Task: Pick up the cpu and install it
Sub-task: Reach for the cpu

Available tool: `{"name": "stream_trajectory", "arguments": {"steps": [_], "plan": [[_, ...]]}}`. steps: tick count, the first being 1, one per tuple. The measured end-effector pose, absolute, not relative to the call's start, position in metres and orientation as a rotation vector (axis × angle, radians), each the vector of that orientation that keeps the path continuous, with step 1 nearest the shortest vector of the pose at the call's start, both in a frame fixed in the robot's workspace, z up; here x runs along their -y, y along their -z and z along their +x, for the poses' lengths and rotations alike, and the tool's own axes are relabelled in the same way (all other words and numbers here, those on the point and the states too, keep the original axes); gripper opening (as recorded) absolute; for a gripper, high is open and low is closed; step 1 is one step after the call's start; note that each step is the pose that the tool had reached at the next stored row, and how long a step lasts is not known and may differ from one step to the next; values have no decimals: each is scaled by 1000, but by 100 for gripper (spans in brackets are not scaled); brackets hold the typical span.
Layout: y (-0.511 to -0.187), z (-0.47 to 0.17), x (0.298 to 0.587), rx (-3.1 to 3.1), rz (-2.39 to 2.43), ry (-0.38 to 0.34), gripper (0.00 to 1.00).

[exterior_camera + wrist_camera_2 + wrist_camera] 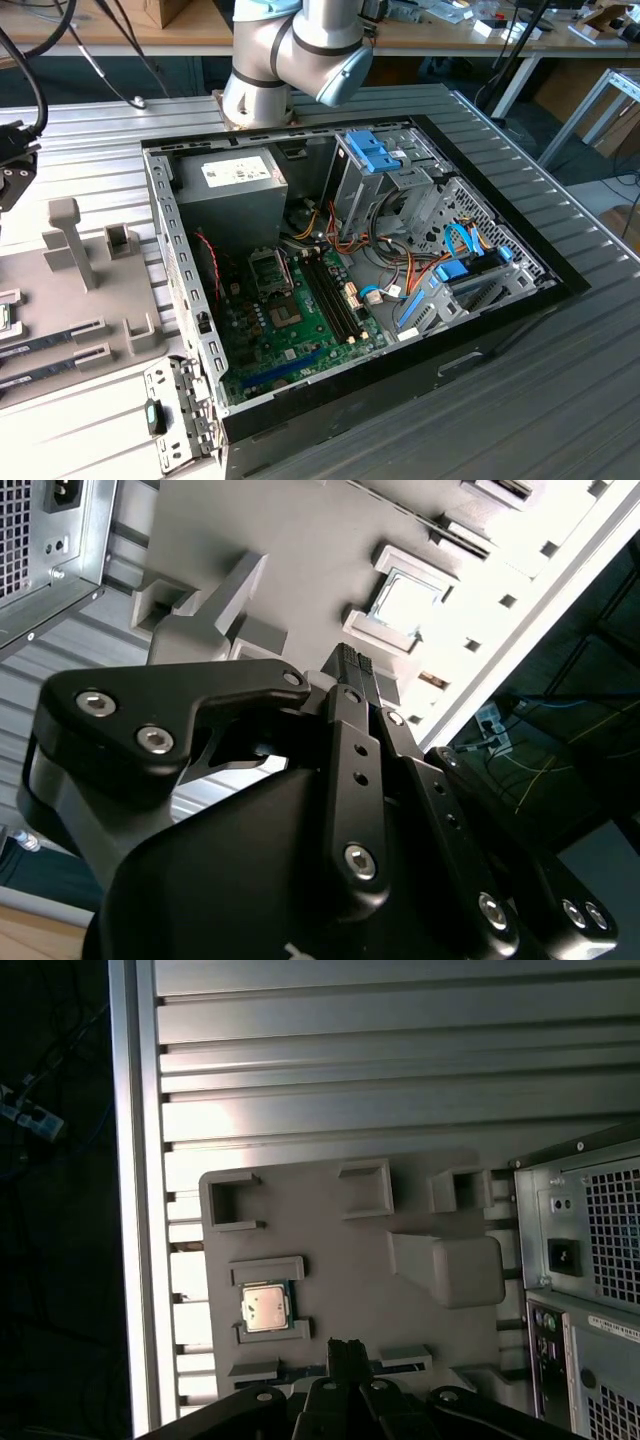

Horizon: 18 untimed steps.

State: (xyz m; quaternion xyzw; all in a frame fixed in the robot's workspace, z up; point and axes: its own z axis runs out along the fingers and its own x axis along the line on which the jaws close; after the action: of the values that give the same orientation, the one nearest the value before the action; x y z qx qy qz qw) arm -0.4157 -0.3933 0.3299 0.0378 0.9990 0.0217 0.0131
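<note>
The cpu [265,1308] is a small silver-grey square chip lying flat in a raised holder on the grey fixture plate [350,1250]. In the second wrist view the cpu [410,600] shows under bright glare. My gripper [345,1353] hangs above the plate a short way beside the chip, apart from it, with its black ribbed fingertips [352,665] pressed together and nothing between them. In the exterior view my gripper [10,195] sits at the far left over the fixture plate [90,290]. The black socket frame [270,270] lies on the motherboard inside the open computer case.
The open computer case [190,330] lies on a ribbed metal table [560,400], holding a power supply [235,185], blue drive brackets and cable bundles. Tall grey posts [70,240] stand on the fixture plate. Long narrow sticks [50,335] rest in its slots.
</note>
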Motion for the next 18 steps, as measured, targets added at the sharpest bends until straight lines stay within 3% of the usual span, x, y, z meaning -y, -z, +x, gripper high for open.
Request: {"name": "stream_trajectory", "arguments": {"steps": [18], "plan": [[-323,-421,393,-3113,118,-68,11]]}}
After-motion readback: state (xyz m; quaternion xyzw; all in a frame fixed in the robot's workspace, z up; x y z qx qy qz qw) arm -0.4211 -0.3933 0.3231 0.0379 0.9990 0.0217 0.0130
